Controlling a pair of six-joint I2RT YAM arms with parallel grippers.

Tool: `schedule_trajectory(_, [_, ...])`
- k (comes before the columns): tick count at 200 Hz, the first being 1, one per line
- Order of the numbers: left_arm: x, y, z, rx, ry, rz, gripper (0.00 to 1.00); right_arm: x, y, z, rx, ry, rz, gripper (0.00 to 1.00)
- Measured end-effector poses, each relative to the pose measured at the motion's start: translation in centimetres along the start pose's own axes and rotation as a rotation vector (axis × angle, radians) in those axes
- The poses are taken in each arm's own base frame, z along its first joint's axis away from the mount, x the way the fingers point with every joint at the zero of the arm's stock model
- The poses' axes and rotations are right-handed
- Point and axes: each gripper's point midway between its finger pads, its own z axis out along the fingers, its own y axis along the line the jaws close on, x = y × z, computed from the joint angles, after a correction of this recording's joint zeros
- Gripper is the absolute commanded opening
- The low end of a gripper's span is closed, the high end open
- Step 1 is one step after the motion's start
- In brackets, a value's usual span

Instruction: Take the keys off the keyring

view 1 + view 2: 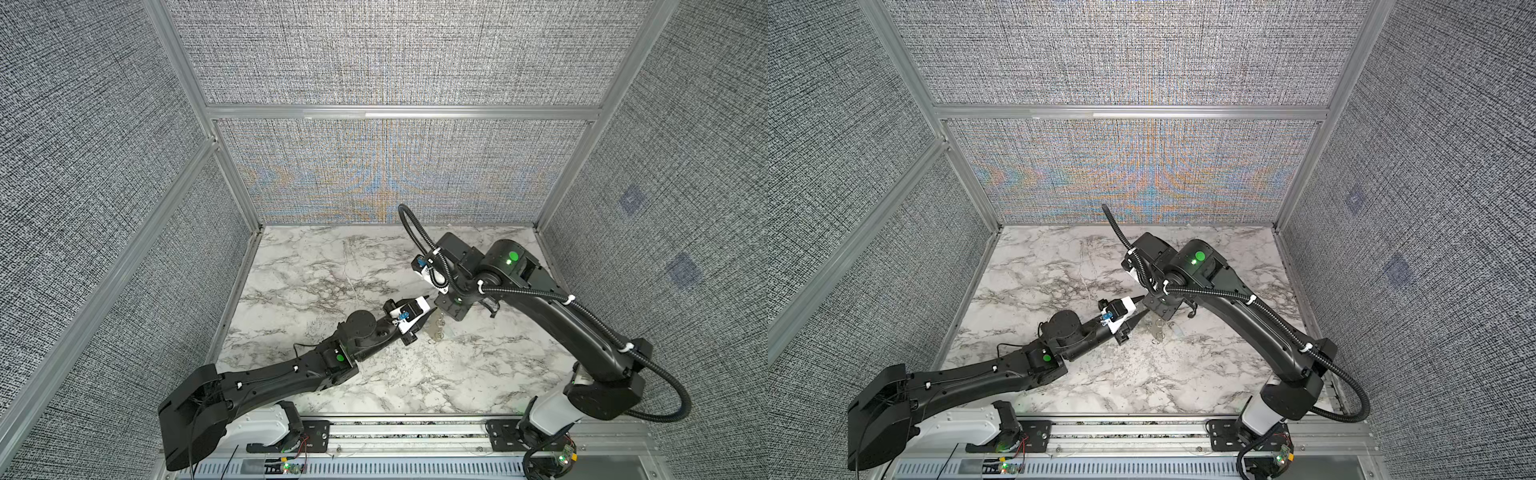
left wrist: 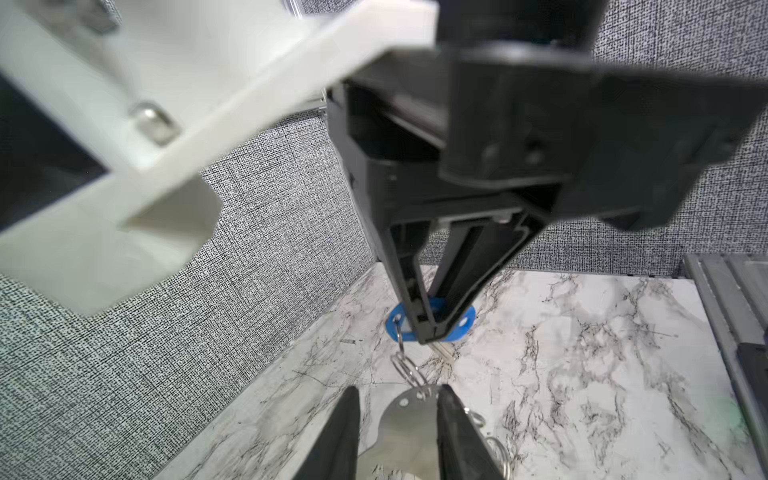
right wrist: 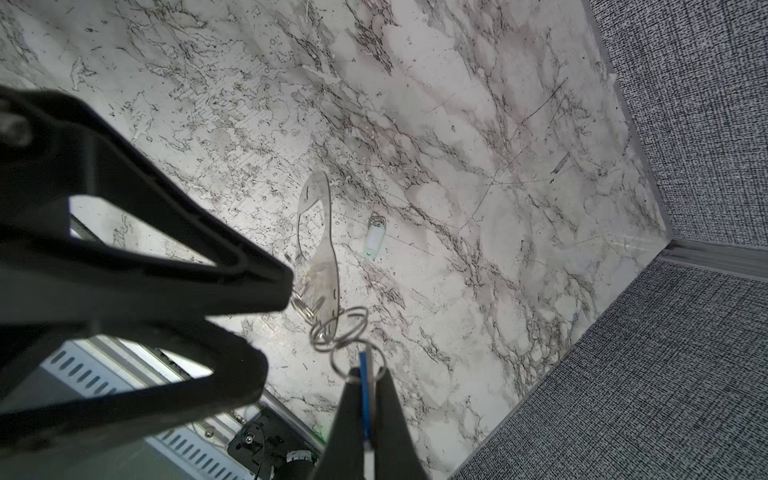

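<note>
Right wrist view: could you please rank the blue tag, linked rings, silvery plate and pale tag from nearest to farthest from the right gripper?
1. blue tag, clamped in the right gripper.
2. linked rings, just past its tips.
3. silvery plate, near end at the rings.
4. pale tag, lying apart, beside the plate's middle.

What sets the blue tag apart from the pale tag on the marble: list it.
The blue tag is clamped edge-on in the right gripper; the pale tag lies flat and free on the marble table. The blue tag is chained by rings to the metal plate; the pale tag lies apart from that plate. Both are oblong tags bearing a ring.
</note>
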Motion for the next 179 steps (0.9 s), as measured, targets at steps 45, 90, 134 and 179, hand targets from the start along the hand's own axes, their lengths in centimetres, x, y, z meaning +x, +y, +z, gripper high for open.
schedule_trajectory(45, [0.6, -0.2, 0.4, -0.001, 0.004, -0.045, 0.35, -0.1, 0.0, -0.1, -0.006, -0.005, 0.013, 0.00])
schedule_trajectory(90, [1.1, -0.4, 0.8, 0.003, 0.003, -0.075, 0.35, -0.1, -0.2, -0.1, -0.004, -0.005, 0.032, 0.00])
schedule_trajectory(134, [1.1, -0.4, 1.5, 0.002, -0.003, -0.101, 0.35, -0.1, -0.1, -0.1, -0.011, -0.005, 0.036, 0.00])
schedule_trajectory(179, [1.2, -0.3, 1.9, -0.006, 0.001, -0.119, 0.29, -0.1, -0.1, -0.1, -0.011, -0.005, 0.046, 0.00])
